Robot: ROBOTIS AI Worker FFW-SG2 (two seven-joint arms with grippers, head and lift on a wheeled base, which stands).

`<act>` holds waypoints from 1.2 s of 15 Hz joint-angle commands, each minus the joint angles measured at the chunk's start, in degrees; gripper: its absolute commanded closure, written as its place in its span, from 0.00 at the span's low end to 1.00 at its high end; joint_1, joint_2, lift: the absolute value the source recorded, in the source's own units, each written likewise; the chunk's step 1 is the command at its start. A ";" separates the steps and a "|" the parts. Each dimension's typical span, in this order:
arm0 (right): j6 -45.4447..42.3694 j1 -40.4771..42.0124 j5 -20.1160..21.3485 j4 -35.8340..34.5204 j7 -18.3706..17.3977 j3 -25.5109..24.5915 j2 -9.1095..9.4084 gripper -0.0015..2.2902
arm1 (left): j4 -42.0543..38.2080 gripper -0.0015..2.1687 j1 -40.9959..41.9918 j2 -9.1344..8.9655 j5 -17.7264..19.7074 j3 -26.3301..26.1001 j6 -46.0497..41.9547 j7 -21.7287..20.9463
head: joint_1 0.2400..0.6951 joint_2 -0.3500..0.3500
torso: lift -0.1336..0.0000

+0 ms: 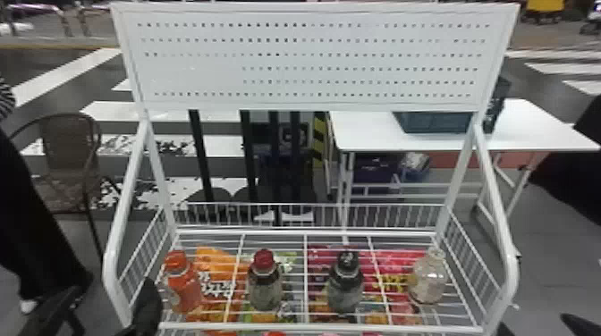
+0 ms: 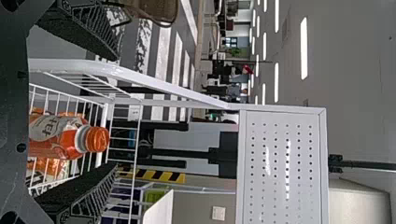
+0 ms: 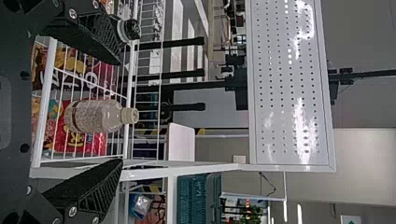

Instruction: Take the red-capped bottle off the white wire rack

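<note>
The red-capped bottle (image 1: 264,286) stands left of centre on the white wire rack (image 1: 308,328). Near left, the left gripper (image 1: 112,292) is open; near right, the right gripper (image 1: 534,322) is too.

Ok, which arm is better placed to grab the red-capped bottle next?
Probably the left: the red-capped bottle stands left of centre on the rack. The open left gripper faces its neighbor, the orange bottle; the right gripper faces the clear bottle at the right end.

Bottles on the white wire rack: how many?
4, left to right: orange-capped bottle, red-capped bottle, black-capped bottle, pale-capped bottle. Lower down, some may be hidden.
</note>
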 commanded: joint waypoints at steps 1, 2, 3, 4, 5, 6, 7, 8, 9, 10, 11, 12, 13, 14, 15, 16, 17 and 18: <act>0.00 -0.07 0.00 -0.08 0.04 -0.09 0.05 0.06 | 0.09 0.04 -0.28 -0.01 -0.09 -0.08 0.00 0.00 | 0.57 0.50 | 1.00; 0.00 -0.07 0.00 -0.08 0.04 -0.09 0.05 0.06 | 0.18 0.04 -0.28 -0.01 -0.09 -0.08 0.00 0.00 | 0.57 0.50 | 1.00; 0.00 -0.07 0.00 -0.08 0.04 -0.09 0.05 0.06 | 0.26 0.04 -0.36 -0.01 -0.09 -0.08 0.00 0.00 | 0.57 0.50 | 1.00; 0.00 -0.07 0.00 -0.08 0.04 -0.26 0.05 0.06 | 0.35 0.04 -0.54 -0.01 -0.09 0.00 0.00 0.00 | 0.57 0.50 | 1.00; 0.00 -0.07 0.00 -0.08 0.04 -0.35 0.05 0.06 | 0.35 0.04 -0.63 -0.01 -0.17 0.00 0.18 0.00 | 0.57 0.50 | 1.00; 0.00 -0.07 -0.09 -0.08 0.04 -0.44 0.05 0.06 | 0.35 0.04 -0.71 0.08 -0.17 0.00 0.18 0.00 | 0.57 0.50 | 1.00; 0.00 -0.07 -0.18 -0.08 0.04 -0.53 0.05 0.06 | 0.35 0.04 -0.71 0.08 -0.17 0.00 0.18 0.00 | 0.57 0.50 | 1.00; 0.00 -0.15 -0.44 0.01 0.04 -0.70 0.05 0.06 | 0.44 0.04 -0.71 0.08 -0.26 0.00 0.18 0.00 | 0.57 0.50 | 1.00; 0.18 -0.33 -0.61 0.10 0.04 -0.79 0.05 0.06 | 0.35 0.04 -0.71 0.08 -0.26 0.00 0.35 0.00 | 0.57 0.50 | 1.00; 0.18 -0.51 -0.70 0.27 0.04 -0.88 0.05 0.06 | 0.44 0.04 -0.63 -0.01 -0.26 0.00 0.35 0.00 | 0.57 0.50 | 1.00; 0.35 -0.68 -0.61 0.45 0.04 -0.88 0.05 0.06 | 0.70 0.04 -0.54 -0.01 -0.26 -0.35 0.35 0.00 | 0.57 0.50 | 1.00; 0.53 -0.95 -0.61 0.54 0.04 -0.88 0.05 0.06 | 1.23 0.04 -0.28 -0.10 -0.35 -1.58 0.18 0.00 | 0.57 0.50 | 1.00; 0.70 -1.12 -0.61 0.71 0.04 -0.88 0.05 0.06 | 1.85 0.04 -0.28 -0.01 -0.53 -2.98 0.00 0.00 | 0.57 0.50 | 1.00; 0.70 -1.30 -0.61 0.71 0.04 -0.88 0.05 0.06 | 3.08 0.04 -0.28 0.16 -2.02 -5.36 -0.18 -0.17 | 0.57 0.50 | 1.00; 0.70 -1.30 -0.61 0.71 0.04 -0.88 0.05 0.06 | 4.57 0.04 -0.54 0.16 -3.51 -7.47 -0.35 -0.08 | 0.57 0.50 | 1.00; 0.88 -1.38 -0.61 0.71 0.04 -0.88 0.05 0.06 | 6.68 0.04 -1.15 0.16 -5.01 -10.10 -0.88 -0.08 | 0.57 0.50 | 1.00; 0.88 -1.38 -0.61 0.80 0.04 -0.97 0.05 0.06 | 8.88 0.04 -2.12 0.25 -6.06 -12.56 -1.41 0.09 | 0.57 0.50 | 1.00; 1.05 -1.38 -0.53 0.80 0.04 -0.97 0.05 0.06 | 10.55 0.04 -3.09 0.34 -6.06 -14.23 -2.11 0.18 | 0.57 0.50 | 1.00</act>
